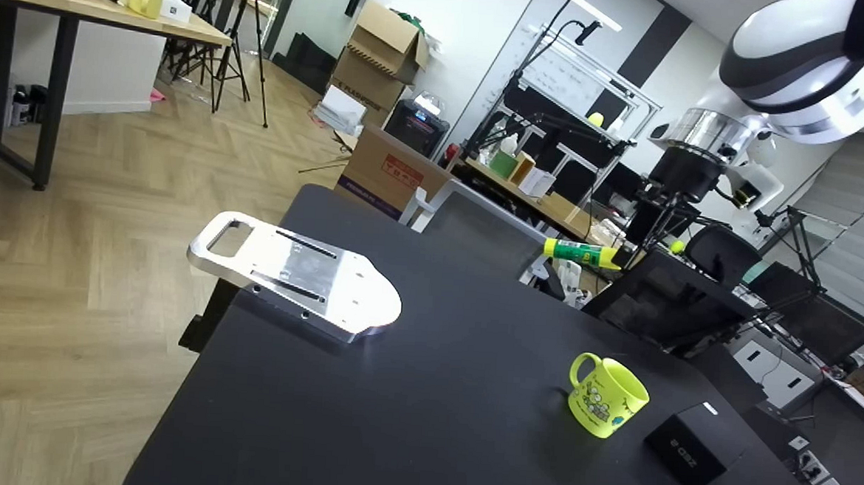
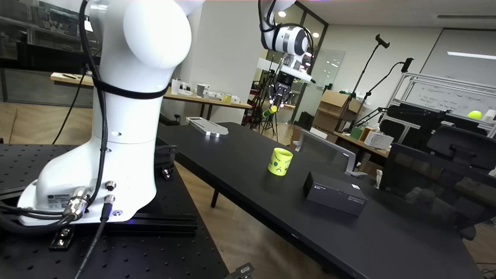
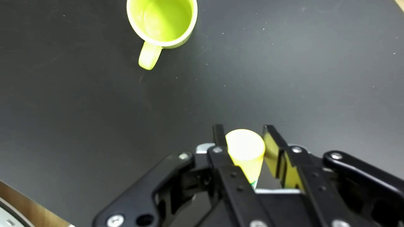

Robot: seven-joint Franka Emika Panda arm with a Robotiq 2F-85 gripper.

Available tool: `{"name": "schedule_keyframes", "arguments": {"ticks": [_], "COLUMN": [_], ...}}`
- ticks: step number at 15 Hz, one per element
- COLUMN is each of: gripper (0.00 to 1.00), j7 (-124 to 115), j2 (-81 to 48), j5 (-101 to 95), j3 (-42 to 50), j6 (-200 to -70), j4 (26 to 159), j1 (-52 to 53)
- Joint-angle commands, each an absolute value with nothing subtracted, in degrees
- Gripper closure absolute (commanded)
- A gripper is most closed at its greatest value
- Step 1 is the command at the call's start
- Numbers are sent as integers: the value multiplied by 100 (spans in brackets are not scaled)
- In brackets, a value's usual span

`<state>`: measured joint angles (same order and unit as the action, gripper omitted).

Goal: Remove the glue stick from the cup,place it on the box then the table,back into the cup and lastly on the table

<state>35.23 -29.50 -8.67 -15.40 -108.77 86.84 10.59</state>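
The gripper [image 3: 243,134] pinches the glue stick [image 1: 579,252] (green, yellow-ended) aloft between 2 jaws, apart from the cup [image 1: 605,399].

Glue stick [image 3: 247,153] (yellow-ended) between fingertips [image 3: 272,152]

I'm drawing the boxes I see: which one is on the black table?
The black box with white letters, near the cup. The cardboard boxes are brown and stand off the table.
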Motion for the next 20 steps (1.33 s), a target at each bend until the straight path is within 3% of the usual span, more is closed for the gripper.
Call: {"name": "schedule_keyframes", "arguments": {"ticks": [1, 2, 3, 12, 20], "gripper": [67, 67, 92, 92, 92], "j7": [3541, 3544, 3546, 3873, 3997], "j2": [-2956, -2955, -2955, -4298, -5340], "j5": [-832, -831, -830, -930, -830], "j3": [-1474, -1475, -1475, -1310, -1291], "j6": [-10860, -10863, -10866, -12387, -12403], "j4": [8654, 8654, 8655, 8300, 7688], "j1": [1117, 1116, 1116, 1046, 896]}}
